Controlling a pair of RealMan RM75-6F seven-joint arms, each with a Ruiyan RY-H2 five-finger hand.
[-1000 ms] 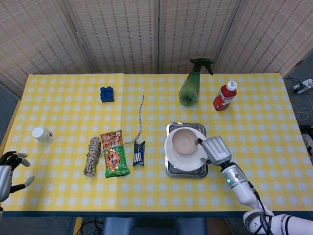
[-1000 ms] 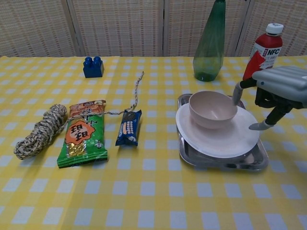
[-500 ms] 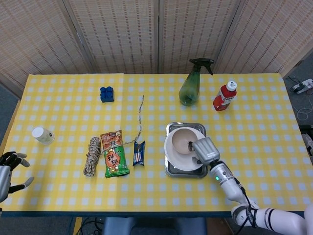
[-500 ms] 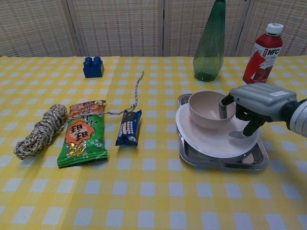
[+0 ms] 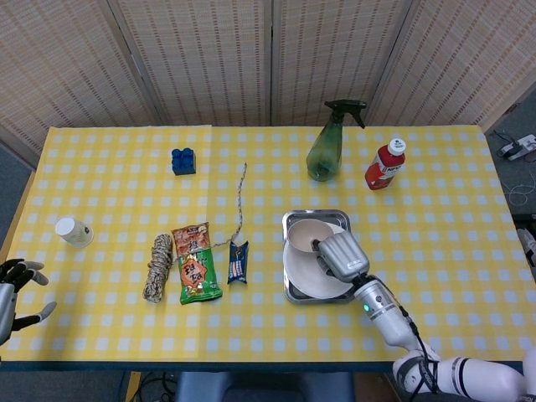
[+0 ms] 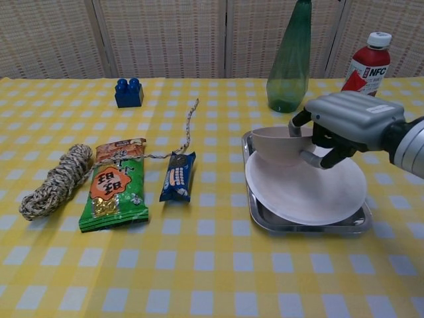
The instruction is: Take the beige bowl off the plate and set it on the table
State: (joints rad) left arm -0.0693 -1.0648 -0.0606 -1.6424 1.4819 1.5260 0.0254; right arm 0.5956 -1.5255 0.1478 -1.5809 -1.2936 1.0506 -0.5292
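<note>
The beige bowl hangs tilted over the back left part of the white plate, which lies in a metal tray. My right hand pinches the bowl's right rim, with fingers inside and the thumb outside. From the head view the bowl sits at the plate's far edge, partly hidden by the right hand. My left hand holds nothing, fingers spread, off the table's front left corner.
A green spray bottle and a white-capped red bottle stand behind the tray. Left of it lie a blue wafer pack, a green snack bag, a rope coil, a blue brick and a paper cup.
My right hand closed on the bowl's rim and drew it leftward, tilting it. The plate and tray shifted slightly. The left hand stayed put.
</note>
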